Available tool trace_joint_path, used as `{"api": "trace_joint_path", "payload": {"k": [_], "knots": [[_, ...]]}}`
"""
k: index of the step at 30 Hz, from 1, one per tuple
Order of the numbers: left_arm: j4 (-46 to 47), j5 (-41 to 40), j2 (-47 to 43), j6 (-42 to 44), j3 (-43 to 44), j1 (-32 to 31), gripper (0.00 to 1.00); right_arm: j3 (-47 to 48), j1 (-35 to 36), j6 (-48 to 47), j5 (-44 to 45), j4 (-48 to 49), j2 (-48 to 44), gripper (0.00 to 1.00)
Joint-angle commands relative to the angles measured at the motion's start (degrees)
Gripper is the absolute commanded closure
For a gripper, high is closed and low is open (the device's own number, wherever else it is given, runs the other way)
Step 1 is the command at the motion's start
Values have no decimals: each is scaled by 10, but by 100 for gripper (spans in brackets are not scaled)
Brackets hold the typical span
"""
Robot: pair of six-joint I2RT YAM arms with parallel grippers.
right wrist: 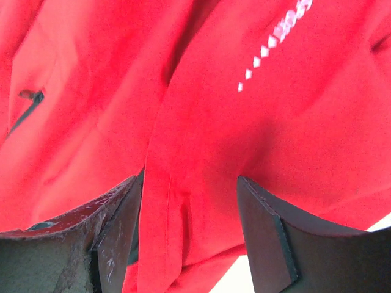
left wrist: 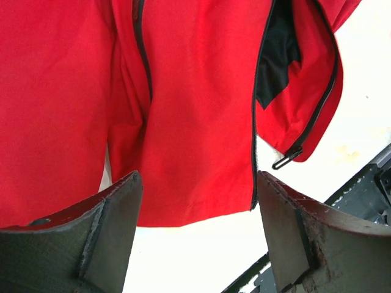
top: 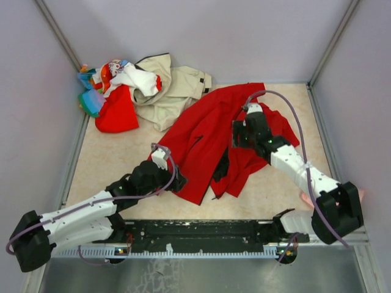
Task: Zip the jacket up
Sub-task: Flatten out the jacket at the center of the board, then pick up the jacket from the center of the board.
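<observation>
The red jacket (top: 204,137) lies crumpled in the middle of the table, its front unzipped and black lining (left wrist: 278,61) showing. In the left wrist view the black front zipper (left wrist: 253,146) runs down to the hem, with a zipper pull (left wrist: 286,159) hanging on the other flap. My left gripper (top: 160,157) (left wrist: 198,183) is open just short of the hem's lower left corner, nothing between its fingers. My right gripper (top: 247,127) (right wrist: 188,183) is open over the jacket's right side, straddling a fold of red cloth below the white logo (right wrist: 275,33).
A beige jacket (top: 174,91) and a heap of mixed clothes (top: 113,82) with a smaller red garment (top: 117,115) lie at the back left. Grey walls enclose the table on three sides. A black rail (top: 201,235) runs along the near edge.
</observation>
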Motion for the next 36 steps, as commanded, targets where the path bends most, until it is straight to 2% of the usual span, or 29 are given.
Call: {"api": "trace_joint_path", "payload": {"k": [1, 8, 14, 19, 23, 27, 36], "knots": [[35, 6, 36, 24, 43, 1, 19, -57, 12, 46, -38, 50, -60, 35], [87, 19, 161, 33, 104, 1, 18, -154, 42, 82, -63, 74, -108, 35], [94, 34, 258, 51, 176, 1, 18, -213, 84, 111, -79, 97, -139, 34], [89, 38, 347, 56, 226, 1, 18, -249, 119, 136, -45, 108, -154, 34], [101, 3, 402, 55, 251, 2, 18, -271, 121, 141, -31, 112, -159, 34], [95, -31, 459, 67, 300, 9, 18, -288, 121, 145, -25, 131, -173, 43], [81, 14, 562, 76, 412, 56, 19, -317, 121, 147, 3, 170, -186, 71]]}}
